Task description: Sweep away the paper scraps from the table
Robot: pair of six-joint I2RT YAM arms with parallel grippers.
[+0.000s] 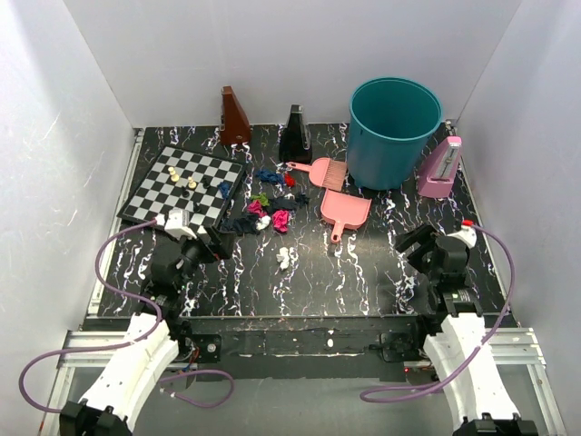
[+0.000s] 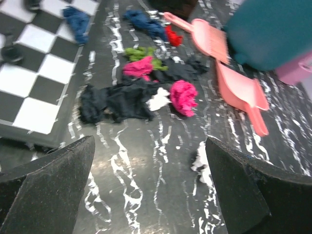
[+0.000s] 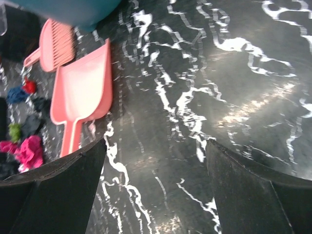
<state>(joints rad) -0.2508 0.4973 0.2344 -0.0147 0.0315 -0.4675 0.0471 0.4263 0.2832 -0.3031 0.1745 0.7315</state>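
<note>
- I see a black table with white marble veining, and everything rests on it.
- A chessboard lies flat at the far left.
- The paper scraps cluster just right of the board in blue, magenta, green, red and dark colours.
- One white wad lies apart, nearer me.
- A pink brush and a pink dustpan lie just right of the cluster.
- A teal bin stands at the back right.
- Along the back stand a brown wedge, a black wedge and a pink wedge, possibly metronomes.

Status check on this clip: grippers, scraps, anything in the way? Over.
Left gripper open, empty; right gripper open, empty. Paper scraps unswept on table, between chessboard and pink dustpan. One blue scrap sits on the chessboard edge; chess pieces close by.
</note>
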